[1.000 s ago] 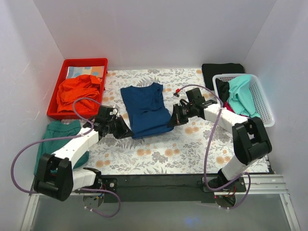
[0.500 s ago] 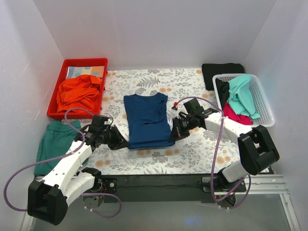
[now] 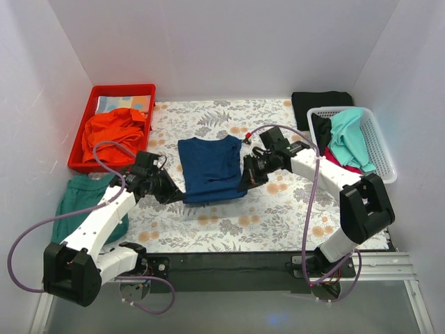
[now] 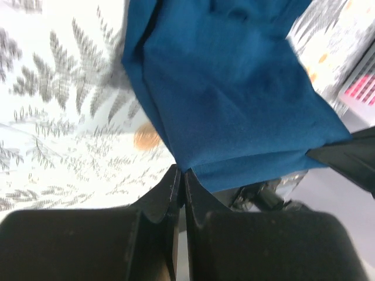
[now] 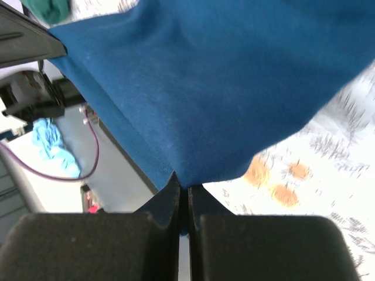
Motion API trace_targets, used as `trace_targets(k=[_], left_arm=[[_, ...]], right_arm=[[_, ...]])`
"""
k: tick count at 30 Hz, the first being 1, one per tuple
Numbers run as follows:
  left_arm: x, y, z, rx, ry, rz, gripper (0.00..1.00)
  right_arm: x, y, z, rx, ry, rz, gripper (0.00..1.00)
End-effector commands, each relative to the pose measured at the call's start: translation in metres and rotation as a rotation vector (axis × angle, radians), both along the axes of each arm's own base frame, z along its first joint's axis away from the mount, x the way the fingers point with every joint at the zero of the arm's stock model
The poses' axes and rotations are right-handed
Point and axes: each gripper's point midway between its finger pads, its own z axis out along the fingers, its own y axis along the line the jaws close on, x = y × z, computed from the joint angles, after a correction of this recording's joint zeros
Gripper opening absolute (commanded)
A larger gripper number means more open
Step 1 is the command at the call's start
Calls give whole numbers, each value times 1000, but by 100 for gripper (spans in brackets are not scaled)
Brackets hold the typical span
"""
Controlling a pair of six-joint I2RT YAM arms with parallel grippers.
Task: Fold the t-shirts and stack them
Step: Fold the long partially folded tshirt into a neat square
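Two-arm hold on a partly folded garment. The left arm (image 3: 104, 216) reaches from its base up and to the right, low over the floral table (image 3: 229, 223), and the left gripper (image 3: 174, 193) meets the near left corner of the navy t-shirt (image 3: 208, 167). The right arm (image 3: 334, 177) rises from its base to a raised elbow, then stretches leftward, bringing the right gripper (image 3: 245, 179) to the shirt's near right corner. The shirt lies at the middle of the table as a narrow panel, its near hem spanning the two grippers.

Overhead view only: a red tray (image 3: 124, 88) at far left holds an orange garment (image 3: 111, 132); a green garment (image 3: 73, 205) lies in front of the tray, beside the left arm; a white basket (image 3: 379, 147) at right holds a turquoise t-shirt (image 3: 345, 136) and a red-pink t-shirt (image 3: 336, 167); a black t-shirt (image 3: 320, 99) sits behind the basket.

Wrist views only: the jaw state, which is too small to read from above. In the left wrist view the fingers (image 4: 167, 193) are pressed together, pinching the blue hem at its corner. In the right wrist view the fingers (image 5: 164, 202) are likewise clamped on the cloth edge, and the fabric fans upward from the pinch, clear of the patterned surface
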Motion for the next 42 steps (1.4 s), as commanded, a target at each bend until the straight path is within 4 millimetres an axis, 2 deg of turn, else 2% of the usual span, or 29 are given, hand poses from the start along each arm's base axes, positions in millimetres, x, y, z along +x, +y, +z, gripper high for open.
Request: trace_targets(k=[1,2,3,5,6,7,8,9,10,12,13,15,16,17,18,19,20,22,23,25,26,27,28,29,30,31,34,38,42], left_arm=[[52,8,29,65,-128,88,0],[61,9,32,76,-147,106,0],[72,9,30,89,-151,117,0],[95,10,42,110,-195,142,0],[106,9,46,118,-210,150,0],[115,9,36,138,-184,152,0],[129,8,47,137,-214,162,0],[139,10,46,152,-221,175,0],[148,9,36,168,-199,177,0],[170,12,44,182,-240,190,0],[179,14,37,198,-226,195,0],[198,19,43,217,-253,203,0],[204,21,41,223,-248,205,0],[212,25,28,236,-220,209,0],[222,24,35,234,-244,203,0],[227,25,29,243,-234,204,0],[233,26,19,252,-213,200,0],[245,27,15,258,-212,201,0],[248,27,1,267,-183,196,0],[257,27,-2,264,-182,192,0],[259,27,-7,268,-175,194,0],[262,28,-15,273,-163,191,0],[267,29,-16,278,-165,192,3],[271,31,-16,283,-175,193,9],[275,31,-21,284,-172,193,14],[279,34,-20,299,-183,200,28],[298,45,-7,337,-246,236,40],[313,45,27,328,-358,246,44],[308,41,47,301,-415,209,45]], right_arm=[[32,8,16,-11,-72,-13,1],[42,13,25,2,-105,-13,1],[47,16,20,-7,-98,-14,1],[63,22,30,3,-134,-20,1],[71,24,25,-2,-128,-27,1],[76,26,26,-1,-129,-29,1],[82,28,25,2,-131,-31,1],[94,32,26,8,-141,-38,1],[101,33,25,4,-145,-41,1],[120,38,24,11,-156,-52,1],[127,40,25,17,-159,-54,1],[143,40,12,8,-140,-70,1],[153,44,18,28,-151,-73,1],[162,44,4,17,-126,-84,1],[168,45,2,20,-122,-90,1],[175,48,5,37,-123,-90,1],[181,48,-7,30,-102,-98,1],[192,52,-9,41,-108,-100,1],[196,52,-20,35,-86,-104,1],[206,55,-19,54,-93,-104,1],[209,55,-27,47,-83,-108,3],[214,56,-28,48,-88,-110,15],[218,55,-29,45,-91,-115,22],[225,56,-26,53,-109,-121,31],[230,56,-23,59,-123,-123,34],[235,56,-20,66,-137,-125,35],[257,54,2,93,-216,-153,37],[277,44,34,109,-307,-204,38],[271,36,45,78,-354,-210,38]])
